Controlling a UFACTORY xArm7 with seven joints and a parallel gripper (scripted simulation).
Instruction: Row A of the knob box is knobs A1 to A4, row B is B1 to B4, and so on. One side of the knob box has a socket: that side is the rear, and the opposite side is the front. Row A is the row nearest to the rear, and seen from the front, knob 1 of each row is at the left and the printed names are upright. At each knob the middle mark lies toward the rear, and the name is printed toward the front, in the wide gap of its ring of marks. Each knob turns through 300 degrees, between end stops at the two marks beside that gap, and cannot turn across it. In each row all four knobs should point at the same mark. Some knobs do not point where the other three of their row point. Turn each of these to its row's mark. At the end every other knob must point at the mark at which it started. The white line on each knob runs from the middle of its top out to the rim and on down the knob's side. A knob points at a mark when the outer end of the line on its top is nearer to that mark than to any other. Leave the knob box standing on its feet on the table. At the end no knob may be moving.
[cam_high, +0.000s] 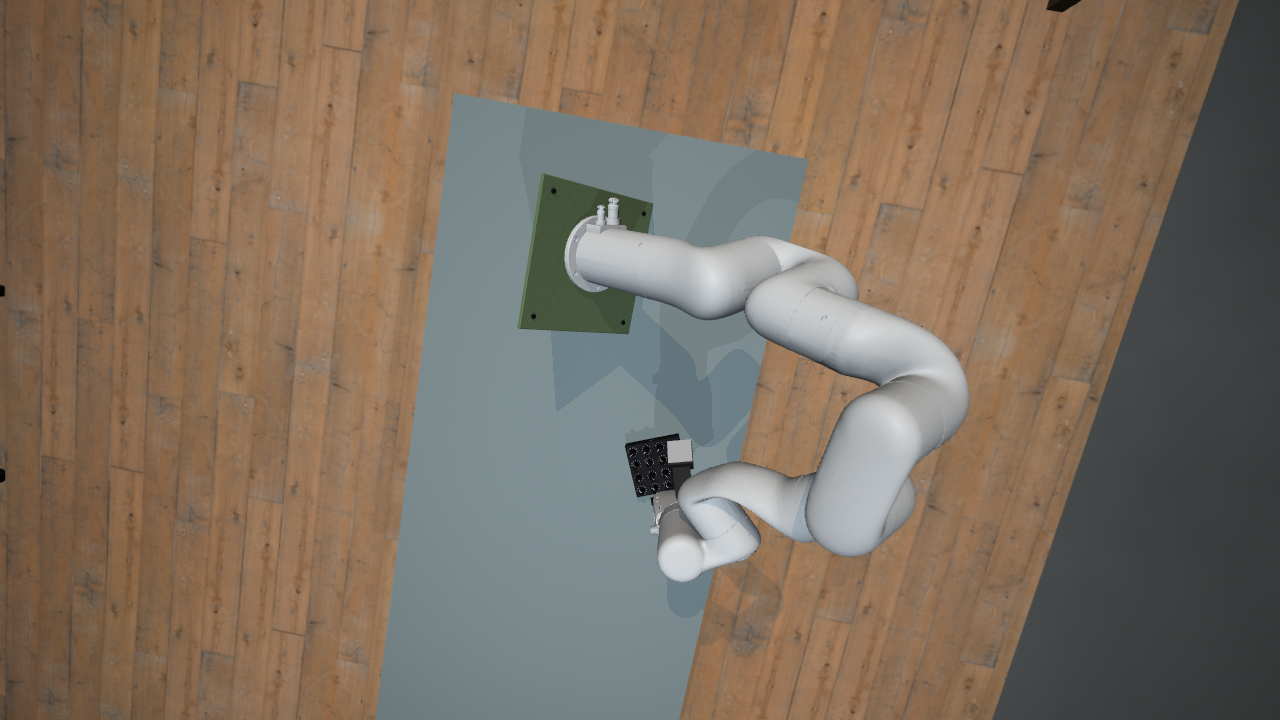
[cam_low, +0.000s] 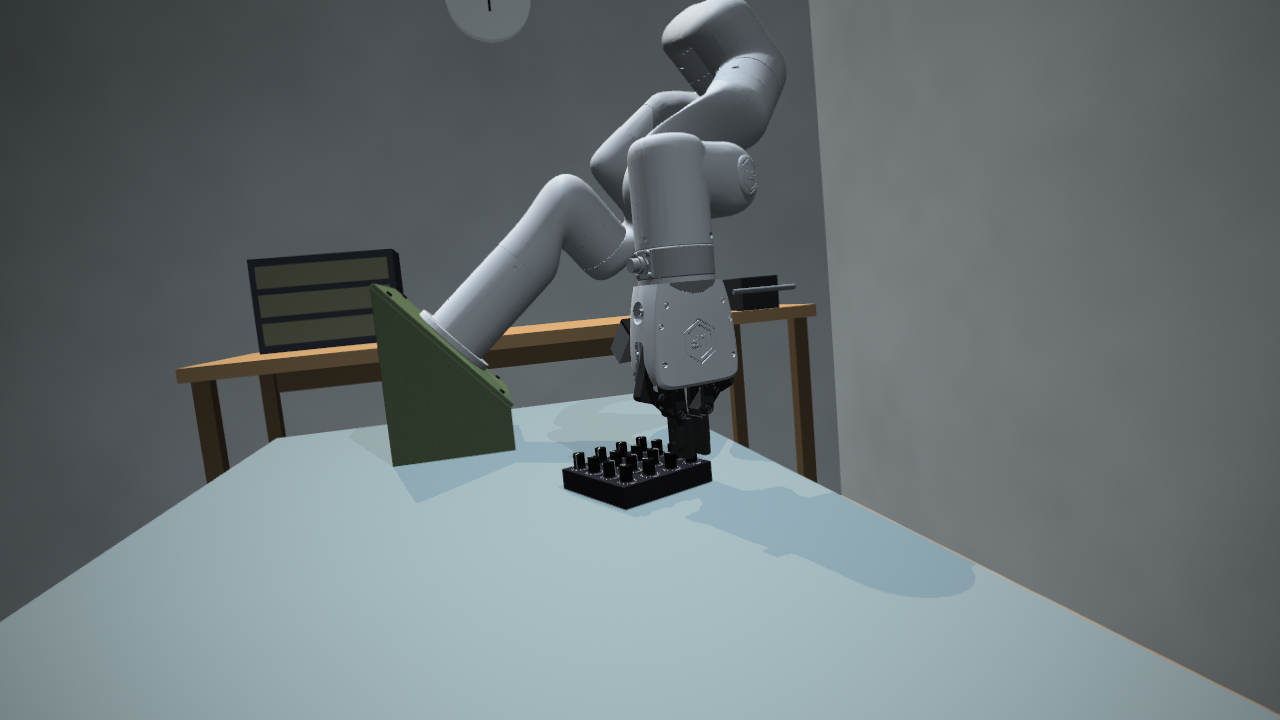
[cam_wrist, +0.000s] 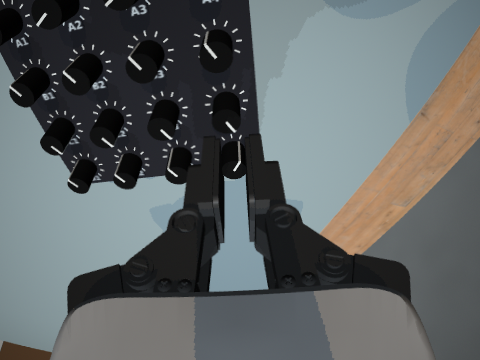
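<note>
Wrist view: knob A1 (cam_wrist: 9, 26) cut off at L edge; tops of knobs A2 (cam_wrist: 57, 11) and A3 (cam_wrist: 120, 2) partly out of frame, A4 out except a bit of its label. Row D names mostly hidden behind knobs. Top view: knob box (cam_high: 652, 467) partly hidden under arm parts, marks too small to read. Ext. view: wall clock (cam_low: 488, 19) cut off at top, knob names illegible.
</note>
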